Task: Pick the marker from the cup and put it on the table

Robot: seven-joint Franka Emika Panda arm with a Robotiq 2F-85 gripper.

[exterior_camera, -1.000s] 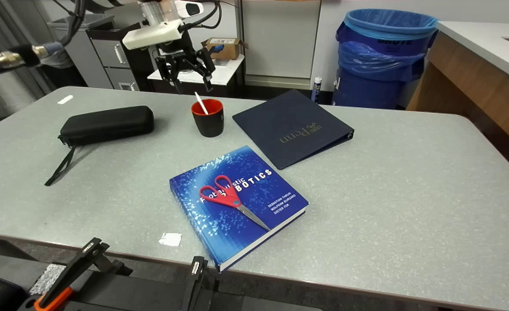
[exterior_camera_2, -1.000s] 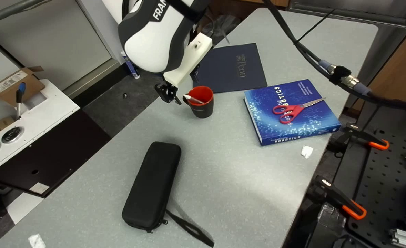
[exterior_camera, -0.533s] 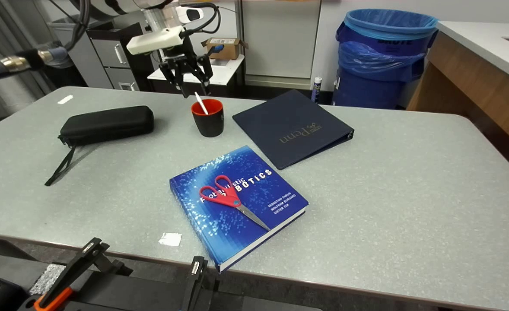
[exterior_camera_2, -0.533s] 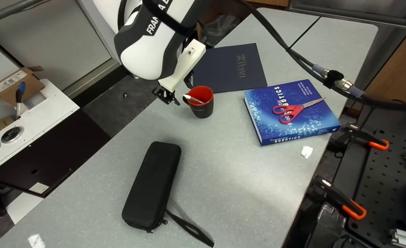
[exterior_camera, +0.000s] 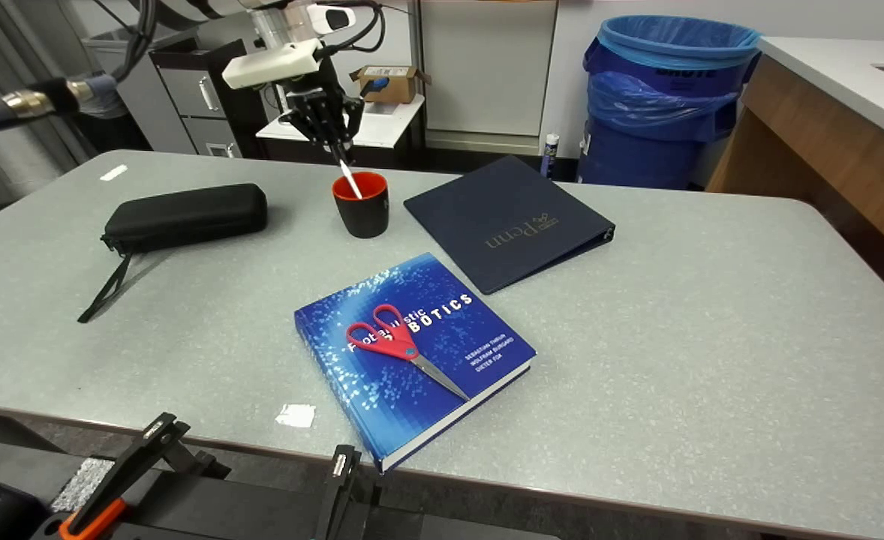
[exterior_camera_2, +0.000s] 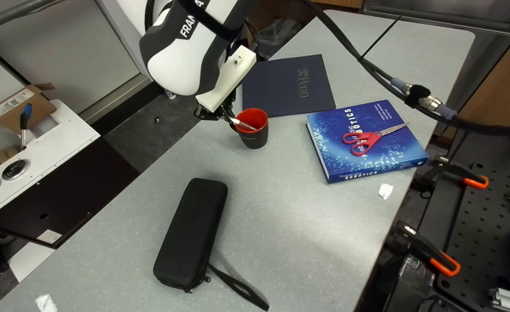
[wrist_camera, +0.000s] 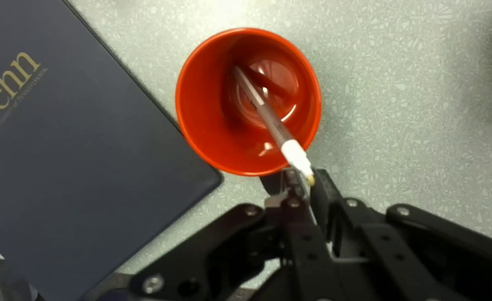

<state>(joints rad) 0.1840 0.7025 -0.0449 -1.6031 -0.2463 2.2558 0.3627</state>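
1. At the left in an exterior view lies the pouch (exterior_camera: pixel 185 217), black, on the table (exterior_camera: pixel 675 360). Its strap (exterior_camera: pixel 94 307) lies there also.
2. Next comes the gripper (exterior_camera: pixel 343 154), pointing down near the far edge. Its jaws stand nearly together, with only a narrow gap. In the wrist view the white end of the marker (exterior_camera: pixel 350 180) is between them, so it has hold of this end.
3. The marker is tilted inside the cup (exterior_camera: pixel 365 219); its lower part is within, and its upper end goes out over the rim.
4. The cup stands upright on the table, dark outside and red inside.
5. Nearer lies the blue book (exterior_camera: pixel 446 341), and on it the red scissors (exterior_camera: pixel 397 343).
6. The binder (exterior_camera: pixel 513 225) lies flat just beside the book, apart from the cup.
7. Beyond the table stands the bin (exterior_camera: pixel 641 157), and rightmost the counter (exterior_camera: pixel 847 135).
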